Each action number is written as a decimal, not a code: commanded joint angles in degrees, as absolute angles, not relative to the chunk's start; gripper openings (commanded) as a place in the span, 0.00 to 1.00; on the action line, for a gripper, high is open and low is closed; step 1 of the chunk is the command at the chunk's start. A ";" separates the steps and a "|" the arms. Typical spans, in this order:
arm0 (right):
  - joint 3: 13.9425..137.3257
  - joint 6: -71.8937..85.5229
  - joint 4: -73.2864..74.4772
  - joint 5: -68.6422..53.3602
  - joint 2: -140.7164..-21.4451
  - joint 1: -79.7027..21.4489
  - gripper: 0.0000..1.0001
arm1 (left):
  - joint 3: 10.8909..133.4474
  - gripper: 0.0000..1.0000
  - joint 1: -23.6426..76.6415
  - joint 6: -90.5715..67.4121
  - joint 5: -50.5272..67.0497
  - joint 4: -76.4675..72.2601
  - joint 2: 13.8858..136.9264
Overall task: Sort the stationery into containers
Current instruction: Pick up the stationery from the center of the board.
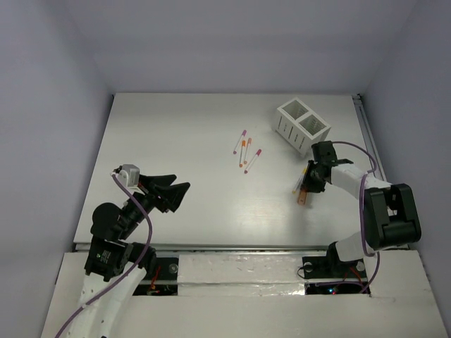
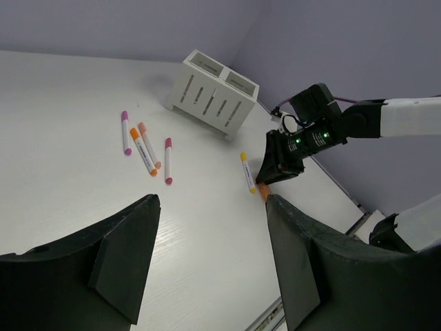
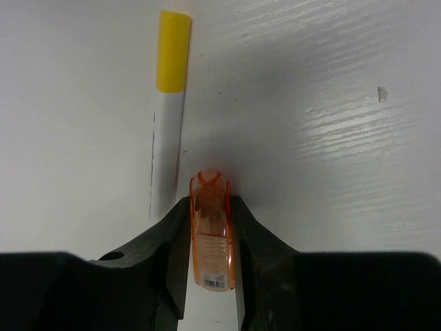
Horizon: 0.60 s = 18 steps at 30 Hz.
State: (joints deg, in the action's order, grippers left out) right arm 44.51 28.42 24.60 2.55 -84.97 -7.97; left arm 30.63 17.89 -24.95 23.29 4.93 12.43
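A short orange marker (image 3: pixel 211 234) lies on the white table, and my right gripper (image 3: pixel 210 203) is shut on it, one finger pressed against each side. In the top view this gripper (image 1: pixel 310 184) sits low, just in front of the white two-compartment container (image 1: pixel 303 125). A yellow-capped white pen (image 3: pixel 169 138) lies right beside the orange marker, to its left. Four more pens lie mid-table: a purple-capped (image 1: pixel 239 141), two orange-capped (image 1: pixel 244 151) and a pink-capped one (image 1: pixel 253 160). My left gripper (image 1: pixel 176 193) hovers open and empty at the near left, far from them all.
A metal rail (image 1: pixel 366 141) runs along the table's right edge, close behind the container. The near edge of the table (image 1: pixel 211 246) lies just ahead of both arm bases. The grey walls (image 1: pixel 232 42) enclose the table.
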 commanded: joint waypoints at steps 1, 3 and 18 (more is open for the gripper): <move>46.40 29.09 25.49 3.07 -86.66 -8.53 0.27 | 31.46 0.60 17.67 -24.70 23.29 2.02 11.60; 46.84 28.92 26.27 4.91 -86.14 -8.53 0.22 | 31.55 0.60 17.67 -24.52 23.29 2.02 11.34; 61.33 31.55 22.24 2.62 -73.10 -8.53 0.09 | 31.55 0.60 17.67 -24.52 22.85 2.20 12.13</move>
State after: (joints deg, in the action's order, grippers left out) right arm 54.43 29.45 28.56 2.28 -72.05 -7.99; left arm 30.63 17.89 -24.93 23.03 4.97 11.81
